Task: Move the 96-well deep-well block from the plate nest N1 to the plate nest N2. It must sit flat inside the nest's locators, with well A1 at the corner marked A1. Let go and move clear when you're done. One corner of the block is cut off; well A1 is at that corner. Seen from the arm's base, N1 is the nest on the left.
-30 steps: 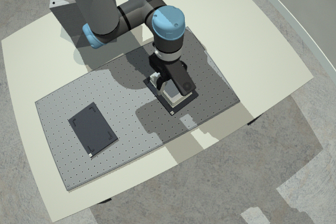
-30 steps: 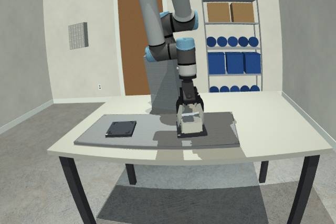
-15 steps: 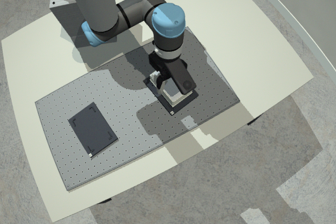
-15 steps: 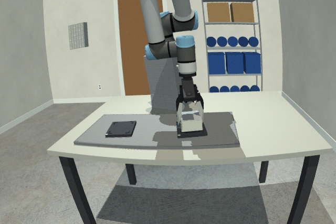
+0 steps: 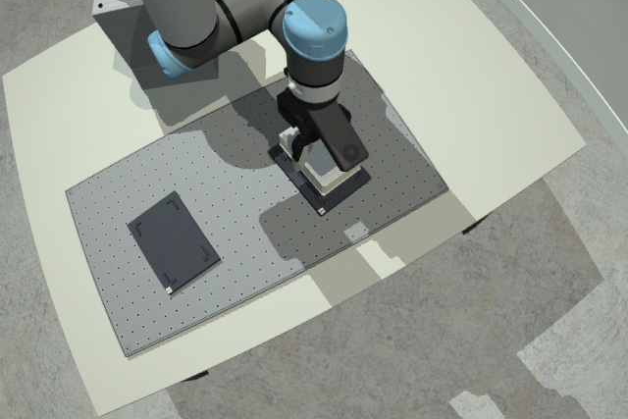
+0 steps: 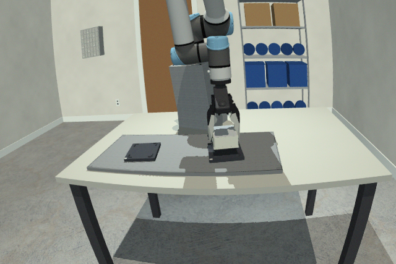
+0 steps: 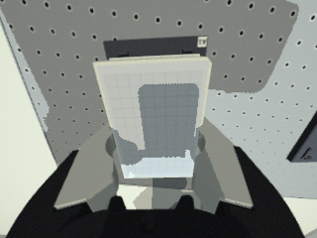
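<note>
The cream 96-well deep-well block (image 5: 332, 179) (image 6: 225, 141) (image 7: 154, 99) is upright over the dark plate nest N1 (image 5: 330, 203) (image 6: 223, 157) (image 7: 149, 47), at or just above its surface; I cannot tell which. My gripper (image 5: 319, 161) (image 6: 223, 132) (image 7: 157, 117) comes straight down and is shut on the block's two long sides. A small white A1 tag (image 7: 201, 42) (image 5: 321, 210) marks one corner of N1. The plate nest N2 (image 5: 172, 241) (image 6: 142, 151) (image 7: 304, 146) lies empty at the other end of the board.
Both nests sit on a grey perforated breadboard (image 5: 243, 232) (image 6: 105, 162) (image 7: 248, 124) on a cream table (image 5: 456, 100) (image 6: 319, 146). The arm's grey pedestal (image 6: 189, 101) stands behind the board. A shelf with boxes (image 6: 271, 50) stands at the back wall.
</note>
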`<action>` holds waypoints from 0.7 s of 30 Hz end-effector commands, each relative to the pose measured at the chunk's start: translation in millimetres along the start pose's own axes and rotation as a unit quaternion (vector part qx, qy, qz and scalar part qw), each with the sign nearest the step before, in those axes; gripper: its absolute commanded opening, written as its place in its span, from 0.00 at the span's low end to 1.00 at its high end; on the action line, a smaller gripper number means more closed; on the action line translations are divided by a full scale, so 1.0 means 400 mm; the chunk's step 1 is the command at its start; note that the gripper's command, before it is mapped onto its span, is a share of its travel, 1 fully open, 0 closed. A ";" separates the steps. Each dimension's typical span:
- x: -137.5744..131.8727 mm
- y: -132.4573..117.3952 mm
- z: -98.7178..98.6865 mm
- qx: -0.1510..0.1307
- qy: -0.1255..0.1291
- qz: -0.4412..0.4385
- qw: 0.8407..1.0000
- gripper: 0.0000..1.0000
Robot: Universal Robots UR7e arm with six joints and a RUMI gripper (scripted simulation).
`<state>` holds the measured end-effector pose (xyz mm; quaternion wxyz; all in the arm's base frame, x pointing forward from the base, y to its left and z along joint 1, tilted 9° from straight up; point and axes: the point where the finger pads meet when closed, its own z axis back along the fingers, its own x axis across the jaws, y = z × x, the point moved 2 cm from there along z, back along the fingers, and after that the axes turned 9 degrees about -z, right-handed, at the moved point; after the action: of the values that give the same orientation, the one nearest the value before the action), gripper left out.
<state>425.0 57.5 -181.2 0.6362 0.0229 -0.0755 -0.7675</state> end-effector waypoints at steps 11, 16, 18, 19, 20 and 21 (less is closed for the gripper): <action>0.000 0.001 0.056 0.000 0.000 0.000 1.000 0.00; 0.000 0.001 0.077 0.000 0.000 0.000 1.000 0.00; 0.000 0.001 0.085 0.000 0.000 0.000 1.000 0.00; 0.000 0.001 0.089 0.000 0.000 0.000 1.000 0.00; 0.000 0.001 0.094 0.000 0.000 0.000 1.000 0.00; 0.000 0.001 0.098 0.000 0.000 0.000 1.000 0.00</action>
<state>420.9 60.2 -150.3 0.6362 0.0229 -0.0756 -0.7675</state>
